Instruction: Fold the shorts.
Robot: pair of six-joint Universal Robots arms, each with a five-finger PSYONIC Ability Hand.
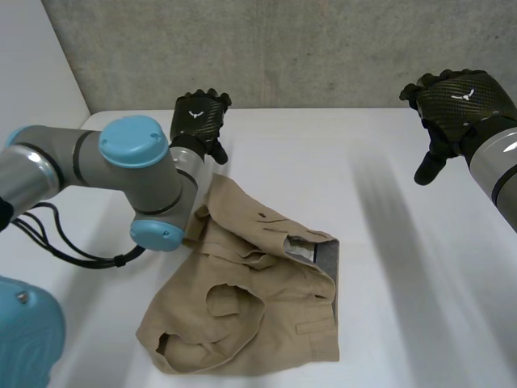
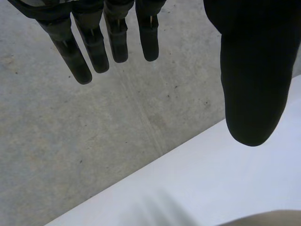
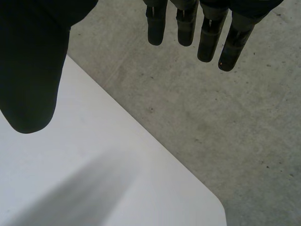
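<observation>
Both open — left hand (image 1: 199,118), right hand (image 1: 460,99); shorts (image 1: 250,303) crumpled.

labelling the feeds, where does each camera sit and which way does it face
Head view: between and behind the arms, looking down at table and shorts; left arm, left hand, right hand show.
Left wrist view: on that wrist, looking along the palm past straight fingers and thumb to table edge and grey concrete.
Right wrist view: on that wrist, likewise; straight fingers, table corner, concrete.
Shared: head and left wrist views both catch the shorts; both wrist views, table and concrete.
</observation>
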